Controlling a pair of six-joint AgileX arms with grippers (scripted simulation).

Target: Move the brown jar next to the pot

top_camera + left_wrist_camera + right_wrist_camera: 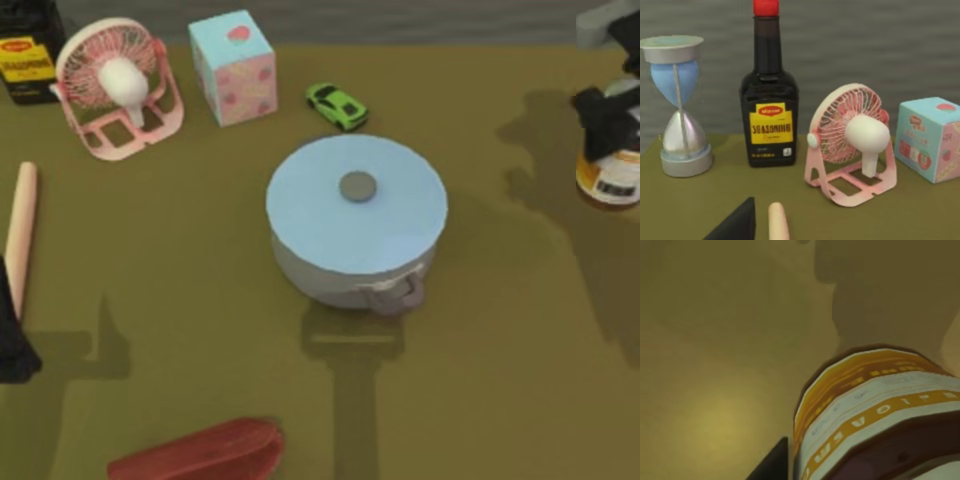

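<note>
The right gripper sits out at three o'clock on the table, right at the edge of the top view, planted over the brown jar. Its dark fingers cover the jar's top, and the wrist camera has the label in its lower right with one dark finger just beside it. That reads as a pinch on the jar, though no view shows both fingers touching it. Whether the jar is off the table cannot be told either.

So the step looks like the grasp, or the start of the carry. The pot stands at the centre, well apart from the jar, blue lid on, handle pointing to six o'clock. The next move calls for a lift and a carry toward nine o'clock, setting down just beside the pot's three o'clock flank without nudging it.

The left gripper is parked at nine o'clock beside the rolling pin; whether its fingers are spread or pressed together cannot be told.

Its wrist camera gives what the overhead crops: the full seasoning bottle, an hourglass missing from above, and the pink fan. Only the overhead shows the green toy car at twelve o'clock.
</note>
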